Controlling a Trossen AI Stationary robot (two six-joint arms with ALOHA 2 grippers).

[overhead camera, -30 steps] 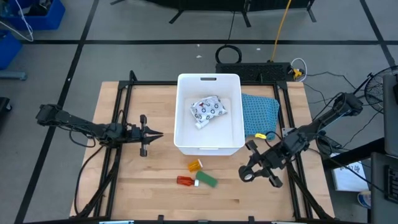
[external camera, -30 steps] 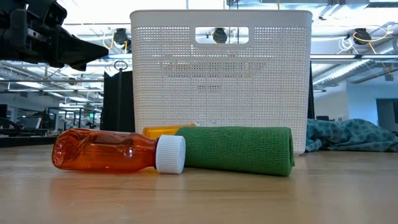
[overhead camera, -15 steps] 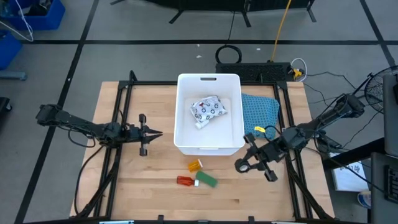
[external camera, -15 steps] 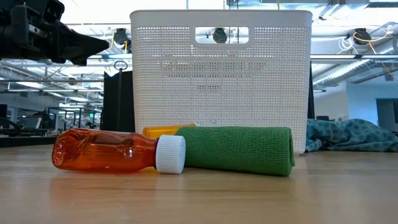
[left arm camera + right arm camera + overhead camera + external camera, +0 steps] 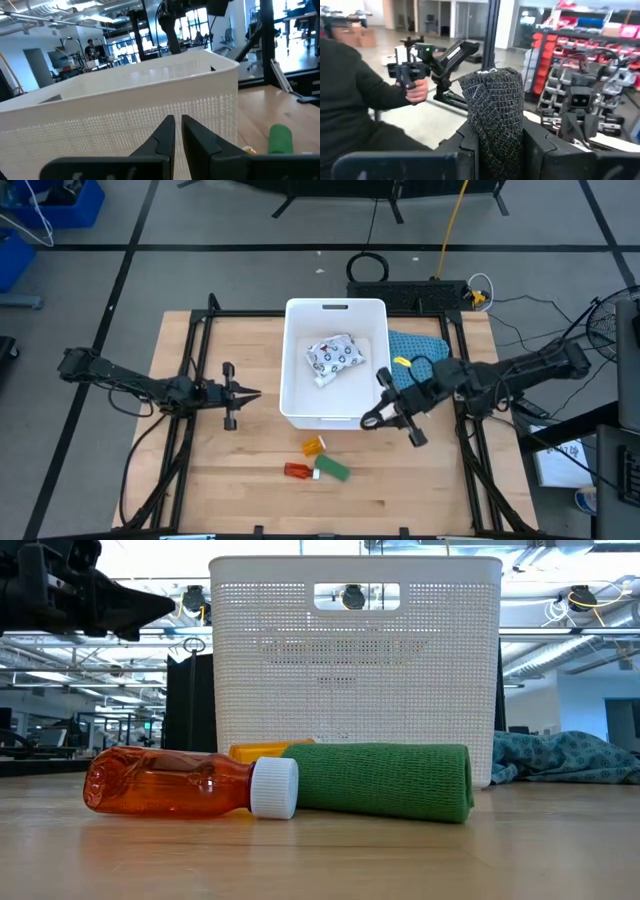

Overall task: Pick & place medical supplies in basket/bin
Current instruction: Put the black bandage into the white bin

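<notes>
The white basket (image 5: 336, 416) stands mid-table with the flat white dark-printed packet (image 5: 335, 357) lying inside it. Near its front wall, the orange vial (image 5: 314, 445), red tube (image 5: 295, 470) and green bar (image 5: 334, 469) lie on the table; in the low view the red tube (image 5: 180, 783) and the green bar (image 5: 385, 780) lie side by side. My right gripper (image 5: 369, 420) hovers at the basket's near-right corner, shut on the black oblong (image 5: 495, 100). My left gripper (image 5: 256, 394) waits shut, left of the basket. A small white roll shows at the packet's near-left end. My right gripper pinches the black oblong between its two fingers, on its lower part (image 5: 495, 137). The rest of the oblong stands out past the fingertips. The fingers point toward the table's left. The oblong is lifted clear of the table.
The blue-green mesh cloth (image 5: 420, 355) lies right of the basket, under my right arm. Black frame rails (image 5: 196, 360) run along both table sides. Bare wood lies left of and in front of the items. A person's dark sleeve and hand (image 5: 415, 90) show beyond the table.
My right gripper has carried the black oblong from the table's near-right part toward the far left, up to the basket's near-right corner, its arm swinging over the mesh cloth. It has stayed shut on the oblong. The supplies on the table have not moved.
</notes>
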